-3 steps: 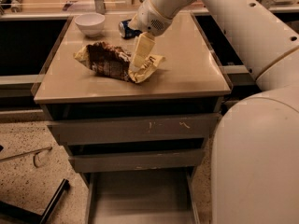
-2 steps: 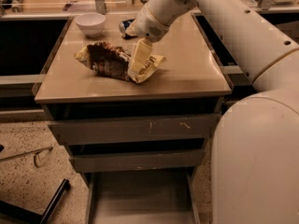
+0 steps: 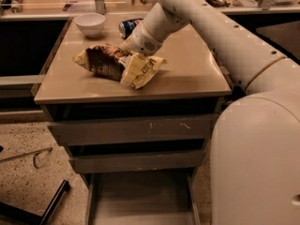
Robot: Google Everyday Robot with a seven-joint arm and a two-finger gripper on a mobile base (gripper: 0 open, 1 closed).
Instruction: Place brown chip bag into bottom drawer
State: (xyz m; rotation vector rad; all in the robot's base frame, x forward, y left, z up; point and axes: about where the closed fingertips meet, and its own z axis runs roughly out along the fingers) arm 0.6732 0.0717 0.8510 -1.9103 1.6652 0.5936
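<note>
End effector (image 3: pixel 128 54) lowered onto brown chip bag (image 3: pixel 104 64).

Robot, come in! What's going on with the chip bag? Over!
Gripper at brown chip bag, on cabinet top. Bag not in bottom drawer yet; drawer open. Soda can, bowl behind, not blocking.

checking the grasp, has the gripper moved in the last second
Yes. The gripper has dropped from level with the soda can to below it in the view, down at the brown chip bag.
</note>
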